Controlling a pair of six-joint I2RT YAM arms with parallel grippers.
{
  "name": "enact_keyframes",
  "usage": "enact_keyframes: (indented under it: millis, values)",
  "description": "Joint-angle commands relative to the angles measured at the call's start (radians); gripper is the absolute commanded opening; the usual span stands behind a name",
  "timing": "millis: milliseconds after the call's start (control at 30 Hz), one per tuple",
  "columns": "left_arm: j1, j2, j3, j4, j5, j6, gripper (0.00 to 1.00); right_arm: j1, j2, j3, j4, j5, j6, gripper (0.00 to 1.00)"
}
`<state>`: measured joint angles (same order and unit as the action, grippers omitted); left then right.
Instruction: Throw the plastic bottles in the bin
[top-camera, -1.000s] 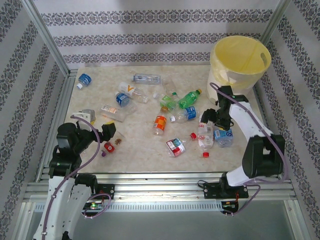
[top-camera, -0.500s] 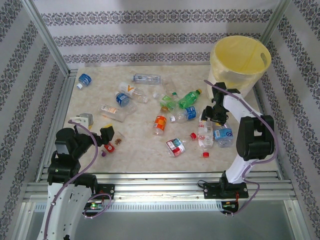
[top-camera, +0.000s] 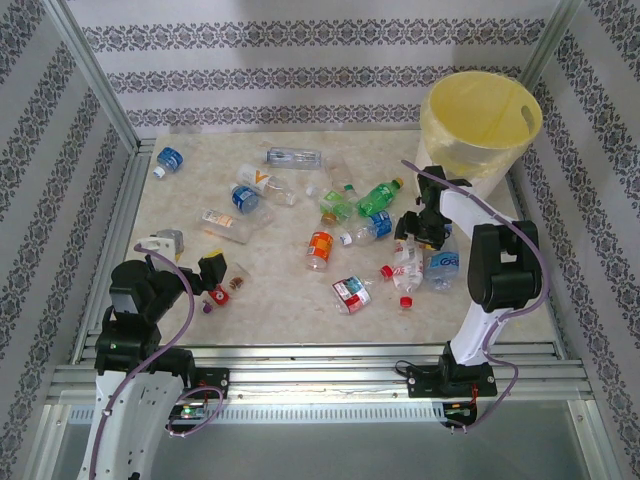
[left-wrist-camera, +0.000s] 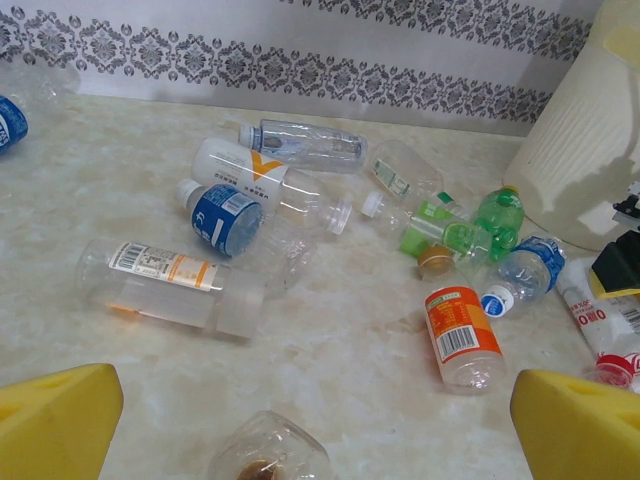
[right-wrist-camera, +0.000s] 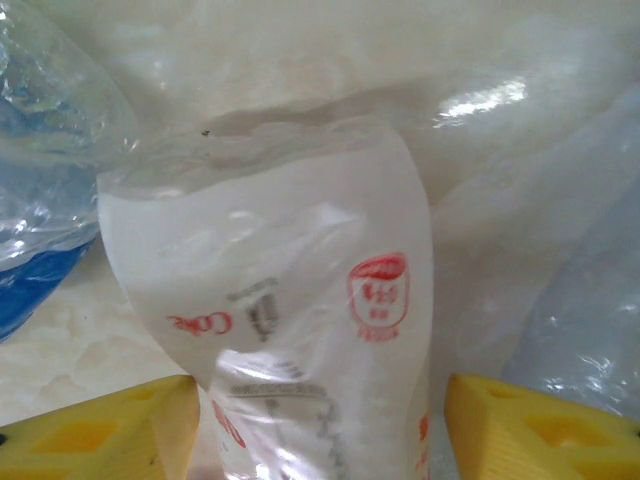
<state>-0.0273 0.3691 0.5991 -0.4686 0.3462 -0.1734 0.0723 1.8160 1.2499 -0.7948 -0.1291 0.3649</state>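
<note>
Right wrist, crumpled clear bottle (right-wrist-camera: 290, 290) inside right tool (right-wrist-camera: 320, 425), grip unclear, left tool (left-wrist-camera: 318, 415) wide

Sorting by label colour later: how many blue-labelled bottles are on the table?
4 blue-labelled bottles: one in the far-left corner, one left of centre, one beside the green bottle, one beside the right arm. Others may be hidden.

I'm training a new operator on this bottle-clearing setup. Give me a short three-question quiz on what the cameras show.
1. True or false: the bin stands at the far right corner of the table.
2. The left gripper is: A shut, B open, C holding a bottle.
3. What lies between the fingers of the right gripper?
Key: 1 true; 2 B; 3 a clear bottle with red print.
</note>
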Motion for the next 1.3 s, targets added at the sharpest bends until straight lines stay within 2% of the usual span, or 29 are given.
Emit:
enact_keyframes:
  millis: [0,100,267,500,600,767,967,1267]
  values:
    - [-0.011,-0.01,-0.006,-0.013,-0.01,-0.002,1.0,0.018,0.037,-0.014,0.019,-0.003,0.017,0.71]
    - [-0.01,-0.011,-0.008,-0.013,-0.013,0.002,1.0,0.021,0.047,-0.017,0.031,-0.014,0.025,0.73]
    - [-0.011,-0.011,-0.009,-0.016,-0.022,0.009,1.0,0.026,0.055,-0.018,0.048,-0.021,0.038,0.67]
    - [-0.011,-0.011,-0.013,-0.019,-0.029,0.011,1.0,0.031,0.034,-0.036,0.08,-0.054,0.041,0.46]
    - [-0.012,-0.01,-0.013,-0.019,-0.033,0.012,1.0,0.035,0.005,-0.049,0.092,-0.055,0.048,0.42]
    - [-0.011,-0.01,-0.016,-0.013,-0.033,0.012,1.0,0.04,-0.046,-0.064,0.107,-0.085,0.054,0.24]
    - [-0.011,-0.007,-0.018,-0.006,-0.026,0.009,1.0,0.056,-0.139,-0.06,0.117,-0.095,0.058,0.14]
    - [-0.011,-0.007,-0.021,0.002,-0.021,0.005,1.0,0.089,-0.348,0.105,0.097,-0.103,0.045,0.12]
